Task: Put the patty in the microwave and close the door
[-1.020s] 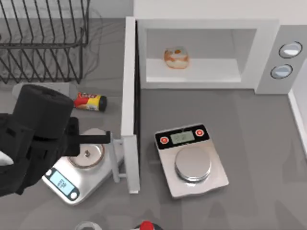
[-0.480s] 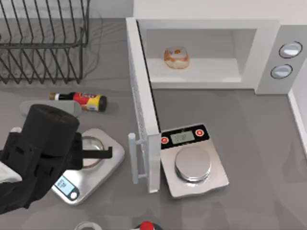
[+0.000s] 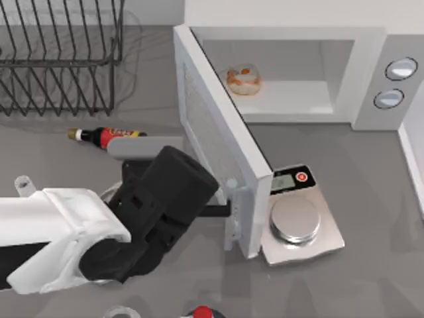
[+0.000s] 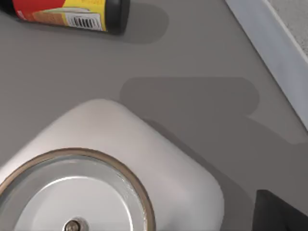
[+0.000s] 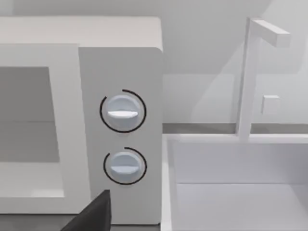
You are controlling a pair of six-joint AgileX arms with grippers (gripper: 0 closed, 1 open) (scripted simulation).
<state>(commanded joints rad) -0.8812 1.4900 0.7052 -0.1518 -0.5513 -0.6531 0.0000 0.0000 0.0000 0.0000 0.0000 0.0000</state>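
The patty (image 3: pixel 243 79) lies inside the white microwave (image 3: pixel 371 79), at the left of its pale cavity. The door (image 3: pixel 218 139) stands partly swung in, angled from its hinge at the back left toward the table's front. My left gripper (image 3: pixel 222 211) reaches from the left, its dark fingers shut into one bar, the tip against the door's handle (image 3: pixel 233 222) on the outer face. My right arm is parked off to the right; its wrist view faces the microwave's grey knob panel (image 5: pixel 120 72).
A silver scale (image 3: pixel 298 222) sits against the door's free edge. A brown bottle (image 3: pixel 106 137) lies left of the door, a wire rack (image 3: pixel 59 53) behind it. Under my left wrist are another scale (image 4: pixel 159 168) and the bottle (image 4: pixel 67 12). A white basin (image 5: pixel 240 183) adjoins the microwave.
My left arm has swept right, pushing the door from straight out toward the cavity. The silver scale in front of the microwave has slid right with the door's edge.
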